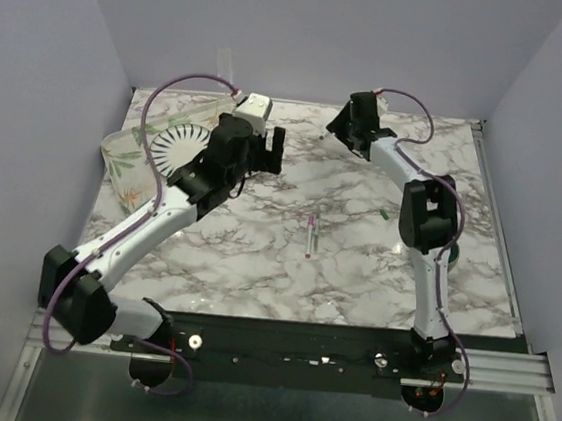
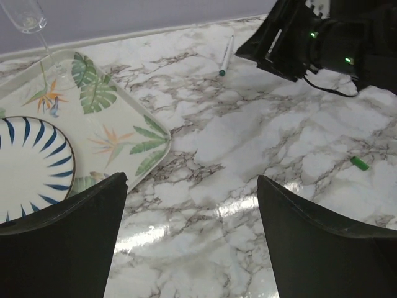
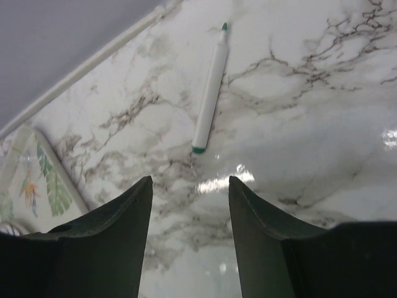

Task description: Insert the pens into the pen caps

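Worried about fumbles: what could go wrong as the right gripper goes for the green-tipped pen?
The green-tipped pen lies flat near the table's back edge, so the open right gripper could roll it away rather than pinch it. The green cap is tiny and lies loose, so a finger could flick it aside.

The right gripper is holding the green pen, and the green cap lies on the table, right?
No. In the right wrist view the green pen lies on the table ahead of the open right gripper, untouched. The green cap does lie there too.
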{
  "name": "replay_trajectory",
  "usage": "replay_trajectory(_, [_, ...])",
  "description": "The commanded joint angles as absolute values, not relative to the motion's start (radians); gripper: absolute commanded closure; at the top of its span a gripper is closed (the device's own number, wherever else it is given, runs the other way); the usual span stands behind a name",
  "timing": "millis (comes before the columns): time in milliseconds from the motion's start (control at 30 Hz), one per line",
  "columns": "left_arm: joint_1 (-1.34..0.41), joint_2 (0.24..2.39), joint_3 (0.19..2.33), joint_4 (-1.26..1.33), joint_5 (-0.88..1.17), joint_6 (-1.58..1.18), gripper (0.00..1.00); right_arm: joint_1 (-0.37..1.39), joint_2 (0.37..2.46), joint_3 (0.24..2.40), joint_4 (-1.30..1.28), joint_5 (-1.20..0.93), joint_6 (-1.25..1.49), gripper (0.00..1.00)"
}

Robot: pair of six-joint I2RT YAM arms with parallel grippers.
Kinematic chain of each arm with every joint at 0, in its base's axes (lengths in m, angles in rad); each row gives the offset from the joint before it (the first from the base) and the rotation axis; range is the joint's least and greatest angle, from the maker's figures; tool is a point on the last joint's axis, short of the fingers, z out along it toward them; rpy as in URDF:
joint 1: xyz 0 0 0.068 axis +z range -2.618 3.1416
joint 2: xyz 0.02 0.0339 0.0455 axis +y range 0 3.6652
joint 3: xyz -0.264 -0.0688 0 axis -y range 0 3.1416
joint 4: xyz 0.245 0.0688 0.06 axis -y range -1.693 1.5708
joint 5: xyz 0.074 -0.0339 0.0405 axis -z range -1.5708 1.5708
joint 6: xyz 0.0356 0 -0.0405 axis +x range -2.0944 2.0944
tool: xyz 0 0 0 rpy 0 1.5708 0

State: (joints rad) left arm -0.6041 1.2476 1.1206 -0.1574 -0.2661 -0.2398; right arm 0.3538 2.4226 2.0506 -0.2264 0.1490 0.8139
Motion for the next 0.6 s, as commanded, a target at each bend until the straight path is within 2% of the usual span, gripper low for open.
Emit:
replay_trajectory(0, [-0.52, 1.477, 1.343, -0.124, -0.152, -0.169, 0.07, 0.362, 2.093, 1.857, -0.185, 0.05, 0.635, 0.41])
replay_trajectory(267, [-0.463, 1.989, 1.864, -0.245, 0.095, -0.137, 0.11, 0.354, 1.461, 1.284, -0.189, 0.043, 0.606, 0.37])
replay_trajectory(333, [-0.463, 2.089, 1.965, -0.282, 0.152, -0.137, 0.13, 0.353, 1.344, 1.217, -0.175, 0.029, 0.595, 0.37])
replay_trajectory(467, [-0.462, 2.296, 2.187, -0.299, 0.201, -0.187, 0.19, 0.354, 1.24, 1.227, -0.207, 0.055, 0.572, 0.37])
replay_trajectory(567, [-0.463, 2.405, 2.248, -0.259, 0.163, -0.235, 0.22, 0.353, 1.186, 1.206, -0.183, 0.052, 0.578, 0.37])
